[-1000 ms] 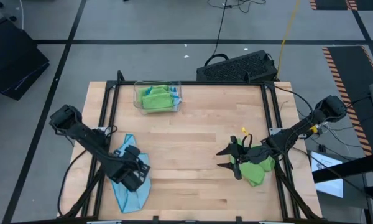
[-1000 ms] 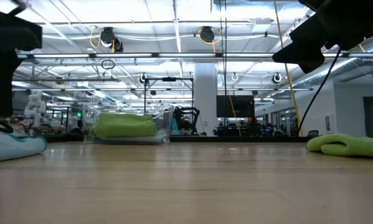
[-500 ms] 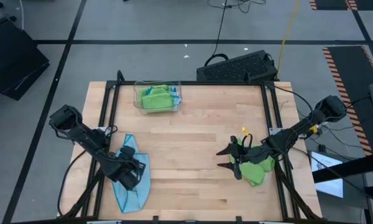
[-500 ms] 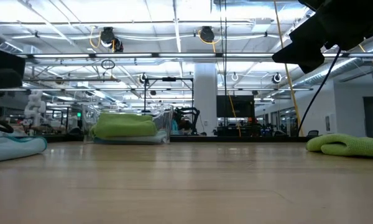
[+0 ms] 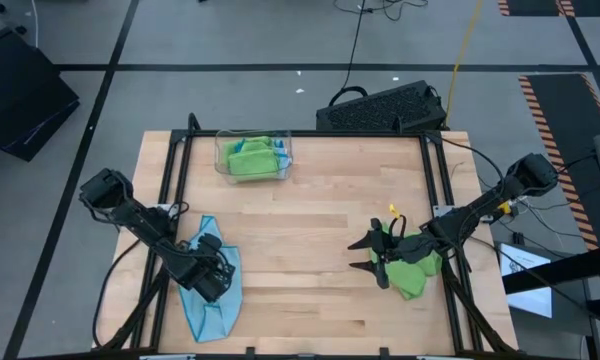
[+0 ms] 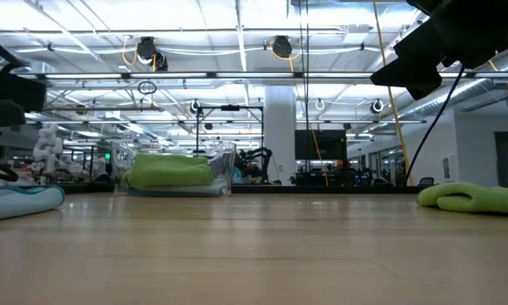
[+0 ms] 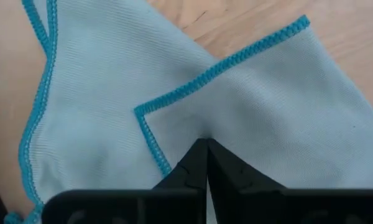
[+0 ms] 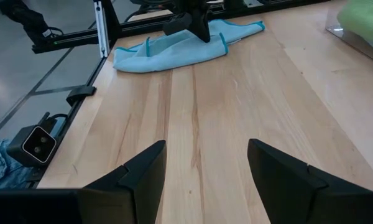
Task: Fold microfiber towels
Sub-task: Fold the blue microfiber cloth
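The left gripper (image 7: 205,163) has its jaws clamped on the light blue towel (image 5: 212,290), whose long axis runs along the surface's left edge. The right gripper (image 8: 205,180), jaws apart, waits well away beside the lime green towel (image 5: 417,273).

The left pincer (image 7: 205,146) has closed, pinching the light blue towel (image 7: 112,93).

Bright even overhead light, ceiling lamps (image 6: 275,47) glaring in low view, soft shadows, foreground table (image 6: 254,254) blurred
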